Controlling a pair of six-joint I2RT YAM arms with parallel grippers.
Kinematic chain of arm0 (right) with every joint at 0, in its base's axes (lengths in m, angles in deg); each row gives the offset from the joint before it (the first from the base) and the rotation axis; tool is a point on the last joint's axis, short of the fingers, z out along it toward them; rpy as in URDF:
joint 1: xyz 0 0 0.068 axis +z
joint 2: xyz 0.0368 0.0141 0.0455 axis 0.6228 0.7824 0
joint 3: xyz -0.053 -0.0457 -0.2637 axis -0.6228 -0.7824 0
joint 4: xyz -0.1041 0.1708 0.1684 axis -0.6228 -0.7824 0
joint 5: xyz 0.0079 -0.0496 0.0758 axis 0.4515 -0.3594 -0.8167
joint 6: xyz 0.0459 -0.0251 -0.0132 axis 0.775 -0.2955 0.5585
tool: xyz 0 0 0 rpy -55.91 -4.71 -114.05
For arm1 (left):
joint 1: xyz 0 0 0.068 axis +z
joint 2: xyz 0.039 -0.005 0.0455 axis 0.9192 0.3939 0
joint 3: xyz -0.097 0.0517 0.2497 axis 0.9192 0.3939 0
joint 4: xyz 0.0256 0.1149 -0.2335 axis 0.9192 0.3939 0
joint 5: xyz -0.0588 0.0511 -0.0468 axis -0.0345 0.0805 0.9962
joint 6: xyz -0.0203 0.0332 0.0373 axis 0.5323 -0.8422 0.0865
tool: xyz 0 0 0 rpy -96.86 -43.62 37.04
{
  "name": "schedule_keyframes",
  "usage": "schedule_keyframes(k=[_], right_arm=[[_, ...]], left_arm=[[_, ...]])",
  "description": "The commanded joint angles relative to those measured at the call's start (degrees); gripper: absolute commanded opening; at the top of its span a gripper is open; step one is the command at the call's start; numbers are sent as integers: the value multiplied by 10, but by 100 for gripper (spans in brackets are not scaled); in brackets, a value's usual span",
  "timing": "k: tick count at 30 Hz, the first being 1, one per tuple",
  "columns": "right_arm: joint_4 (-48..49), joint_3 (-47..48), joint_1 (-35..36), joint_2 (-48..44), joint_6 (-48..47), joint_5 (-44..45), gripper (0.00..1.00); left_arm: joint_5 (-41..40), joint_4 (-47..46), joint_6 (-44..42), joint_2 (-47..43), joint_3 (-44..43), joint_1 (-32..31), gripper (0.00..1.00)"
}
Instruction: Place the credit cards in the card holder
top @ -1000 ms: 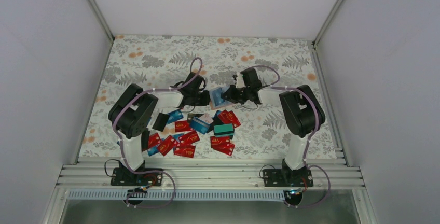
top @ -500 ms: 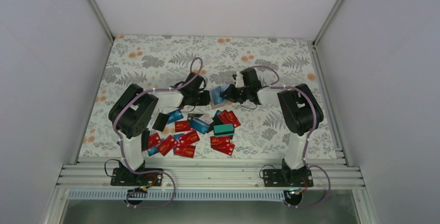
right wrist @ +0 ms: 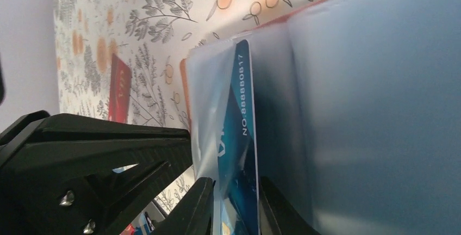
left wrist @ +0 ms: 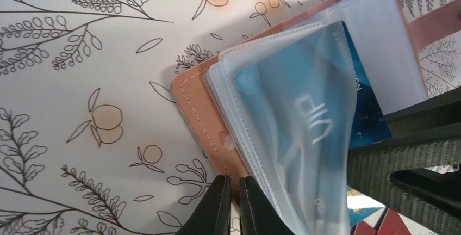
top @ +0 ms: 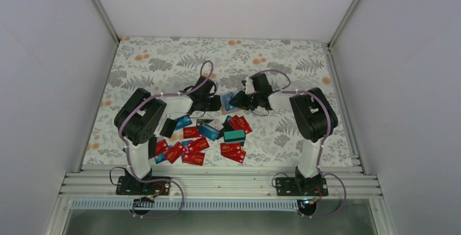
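The tan card holder (top: 229,99) is held open above the middle of the table between both grippers. My left gripper (left wrist: 234,199) is shut on the holder's tan stitched edge (left wrist: 200,116). A blue credit card (left wrist: 331,91) sits partly inside a clear sleeve of the holder. My right gripper (right wrist: 237,209) straddles that blue card (right wrist: 243,137) and the sleeve, jaws slightly parted, a thin gap showing beside the card. Many more credit cards (top: 197,143), mostly red, lie scattered on the table nearer the arm bases.
A teal card (top: 234,135) and a black card (top: 167,127) lie among the red ones. The floral tablecloth (top: 163,61) is walled on the left, right and back. The left gripper's black body (right wrist: 98,148) fills the right wrist view's lower left.
The right gripper's jaws have loosened around the blue card. The right arm has edged a little to the left, toward the holder. The left arm has stayed put.
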Motion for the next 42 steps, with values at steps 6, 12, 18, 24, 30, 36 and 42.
schedule_keyframes(k=[6,12,18,24,30,36,42], right_arm=[[-149,62,8,-32,-77,56,41],[-193,64,7,-61,-99,94,53],[-192,54,6,-57,-104,93,54],[-176,42,8,-48,-98,74,54],[-186,17,12,-84,-101,98,43],[-201,-12,20,-116,-106,130,26],[-214,-16,41,-122,-99,151,14]], left_arm=[[-4,55,13,25,15,-12,8],[-14,64,15,14,16,-12,8],[-28,80,9,0,9,-11,8],[-76,135,-16,-30,-21,-13,8],[-130,194,-65,-25,-99,-9,8],[-122,226,-109,49,-214,9,8],[-60,242,-144,139,-314,27,8]])
